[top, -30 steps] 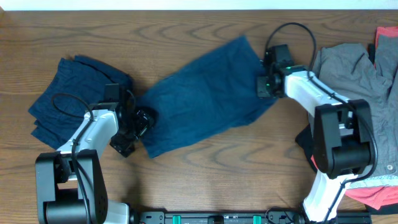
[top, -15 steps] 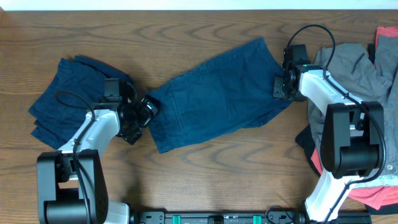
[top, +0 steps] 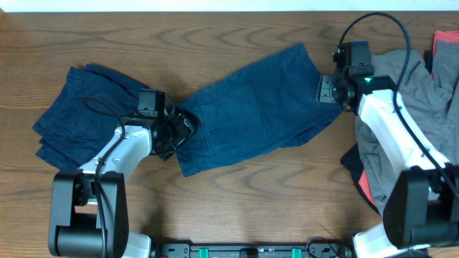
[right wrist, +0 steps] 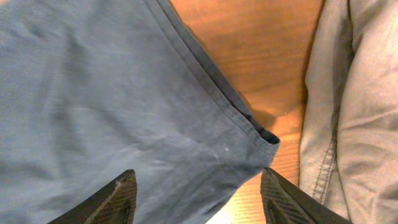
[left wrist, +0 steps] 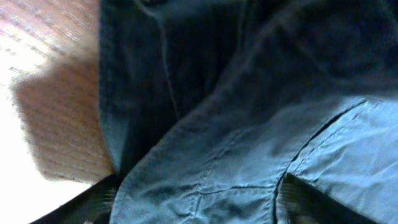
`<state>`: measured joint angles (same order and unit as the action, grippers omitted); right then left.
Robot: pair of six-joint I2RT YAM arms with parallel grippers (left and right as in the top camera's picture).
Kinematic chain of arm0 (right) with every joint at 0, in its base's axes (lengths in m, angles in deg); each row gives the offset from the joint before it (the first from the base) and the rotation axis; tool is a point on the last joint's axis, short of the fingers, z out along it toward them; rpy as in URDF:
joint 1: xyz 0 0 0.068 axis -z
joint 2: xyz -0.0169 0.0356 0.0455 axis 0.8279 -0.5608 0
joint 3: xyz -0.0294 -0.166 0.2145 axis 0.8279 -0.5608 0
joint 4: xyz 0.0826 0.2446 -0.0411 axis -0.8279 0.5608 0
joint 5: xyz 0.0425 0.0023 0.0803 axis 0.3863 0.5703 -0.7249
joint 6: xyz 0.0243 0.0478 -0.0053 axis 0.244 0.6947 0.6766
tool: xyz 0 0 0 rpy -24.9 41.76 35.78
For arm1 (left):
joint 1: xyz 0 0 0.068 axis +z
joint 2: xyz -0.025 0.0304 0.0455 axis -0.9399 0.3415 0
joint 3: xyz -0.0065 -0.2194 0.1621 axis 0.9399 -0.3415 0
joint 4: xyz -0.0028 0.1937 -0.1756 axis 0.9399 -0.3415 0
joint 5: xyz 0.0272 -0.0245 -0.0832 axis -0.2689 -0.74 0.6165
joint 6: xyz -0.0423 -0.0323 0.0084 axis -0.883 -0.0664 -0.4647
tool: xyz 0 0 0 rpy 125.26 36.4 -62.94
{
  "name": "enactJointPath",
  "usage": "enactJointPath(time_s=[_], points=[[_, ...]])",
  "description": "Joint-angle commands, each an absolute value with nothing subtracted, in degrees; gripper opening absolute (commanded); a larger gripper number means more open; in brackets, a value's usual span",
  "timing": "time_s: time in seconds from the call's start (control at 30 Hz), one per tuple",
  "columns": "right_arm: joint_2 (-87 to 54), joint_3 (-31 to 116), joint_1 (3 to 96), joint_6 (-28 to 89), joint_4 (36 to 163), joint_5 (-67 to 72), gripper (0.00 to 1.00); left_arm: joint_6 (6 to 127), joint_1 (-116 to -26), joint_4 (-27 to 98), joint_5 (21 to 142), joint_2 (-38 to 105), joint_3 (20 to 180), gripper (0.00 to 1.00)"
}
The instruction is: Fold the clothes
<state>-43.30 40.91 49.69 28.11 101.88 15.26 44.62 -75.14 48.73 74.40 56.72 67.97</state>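
A dark navy garment (top: 251, 107) lies spread flat and slanting across the table's middle. My left gripper (top: 178, 130) is at its left edge. In the left wrist view its fingers (left wrist: 196, 205) stand wide apart, with seamed navy cloth (left wrist: 249, 155) bulging between them. My right gripper (top: 328, 89) is at the garment's right corner. In the right wrist view its fingers (right wrist: 196, 199) are open and empty over the hemmed corner (right wrist: 93, 93). A second navy garment (top: 79, 107) lies folded at the far left.
A grey garment (top: 412, 72) lies crumpled at the right, close beside my right gripper, and shows in the right wrist view (right wrist: 354, 93). Red cloth (top: 446, 50) lies at the far right edge and more (top: 430, 222) at the lower right. Bare wood runs along the front.
The spread garment slid right with both grippers, then stopped. My right gripper has come off its corner and moved slightly up and right. My left gripper moved right onto the left edge.
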Motion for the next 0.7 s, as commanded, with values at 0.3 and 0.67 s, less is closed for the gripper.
enactJointPath(time_s=[0.3, 0.67], points=[[-41.94, 40.87, 46.37, 26.16, 102.41, 9.27, 0.61, 48.8, -75.25, 47.77, 73.31, 57.55, 67.21, 0.06], [-45.88, 40.78, 38.81, 21.66, 101.8, -1.94, 0.02, 56.88, -75.2, 28.14, 73.29, 48.06, 77.11, 0.06]])
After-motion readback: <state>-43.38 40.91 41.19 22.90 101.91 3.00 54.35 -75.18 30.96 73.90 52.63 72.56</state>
